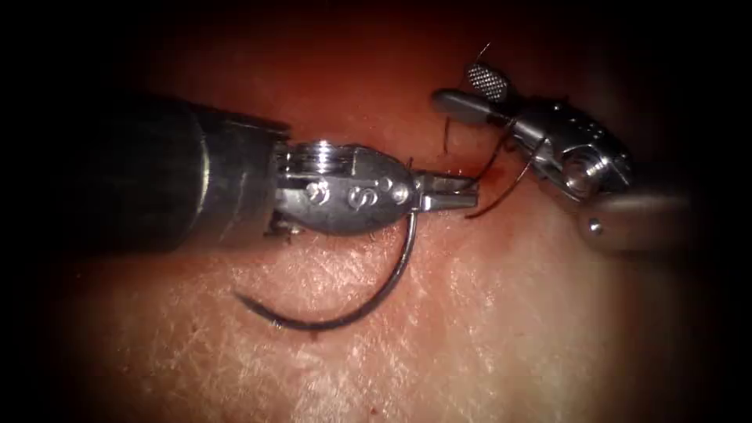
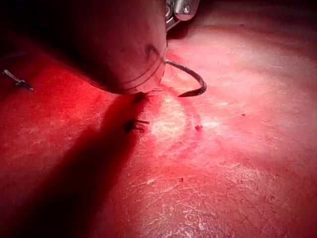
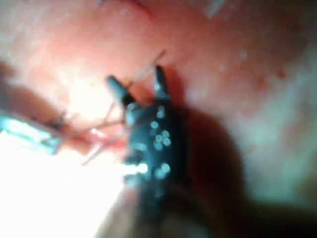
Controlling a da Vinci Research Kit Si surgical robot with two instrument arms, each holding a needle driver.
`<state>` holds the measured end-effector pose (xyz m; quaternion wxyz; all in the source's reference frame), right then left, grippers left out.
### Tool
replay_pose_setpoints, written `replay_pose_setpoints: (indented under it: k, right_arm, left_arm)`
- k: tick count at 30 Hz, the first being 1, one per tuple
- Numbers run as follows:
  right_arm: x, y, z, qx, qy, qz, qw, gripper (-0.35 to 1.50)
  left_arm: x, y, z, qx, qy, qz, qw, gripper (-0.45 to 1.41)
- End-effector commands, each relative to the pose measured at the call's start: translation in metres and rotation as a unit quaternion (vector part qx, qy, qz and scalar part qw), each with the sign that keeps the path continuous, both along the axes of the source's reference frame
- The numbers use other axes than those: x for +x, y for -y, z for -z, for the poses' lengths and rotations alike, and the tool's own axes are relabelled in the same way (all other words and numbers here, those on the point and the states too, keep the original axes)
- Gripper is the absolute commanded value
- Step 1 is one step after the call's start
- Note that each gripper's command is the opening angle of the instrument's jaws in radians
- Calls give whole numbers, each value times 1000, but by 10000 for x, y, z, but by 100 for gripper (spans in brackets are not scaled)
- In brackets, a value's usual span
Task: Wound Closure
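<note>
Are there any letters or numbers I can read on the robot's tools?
"S": a lone mark that reads like this letter, on the metal wrist of the left end effector, which holds the needle.
Right end effector, open: no writing that can be read.
Tissue: none.

L tool (image 1: 454, 192) left of cut | needle (image 1: 368, 301) below it | R tool (image 1: 470, 90) right

The left tool (image 1: 450, 192) hides where its jaws meet the needle (image 1: 368, 301).

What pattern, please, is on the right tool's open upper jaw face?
A fine cross-hatched grid on the right tool, clearest in the endoscope view.
</note>
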<state>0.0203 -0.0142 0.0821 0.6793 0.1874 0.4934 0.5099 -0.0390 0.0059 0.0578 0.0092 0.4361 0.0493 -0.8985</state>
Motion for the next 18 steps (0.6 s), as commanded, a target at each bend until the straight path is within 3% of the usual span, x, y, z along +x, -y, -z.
replay_pose_setpoints:
  k: [1, 10, 11, 12, 13, 14, 18]
  right_arm:
    - [11, 3, -6, 0, -3, 3, 1000, 104]
    - [15, -4, -8, 0, -8, 2, 1000, 98]
    - [15, -4, -8, -1, -9, 1, 1000, 88]
    - [14, -4, -8, -2, -15, 3, 1000, 62]
    - [14, -3, -7, -1, -23, 9, 1000, 2]
    - [13, -2, -6, -2, -26, 9, 1000, -35]
    - [12, -1, 1, -10, -26, 16, 999, -35]
  left_arm:
    - [-5, 1, -6, -1, 0, -1, 1000, -45]
    - [-4, 1, -6, 0, 0, -2, 1000, -45]
    - [-4, 1, -7, 0, 0, -3, 1000, -45]
    - [-4, 1, -7, 2, 0, -1, 1000, -45]
    - [-3, 1, -7, 2, -2, -1, 1000, -45]
    - [-2, 1, -7, 2, -2, -2, 1000, -45]
    - [3, -1, -9, 1, -5, 1, 1000, -45]
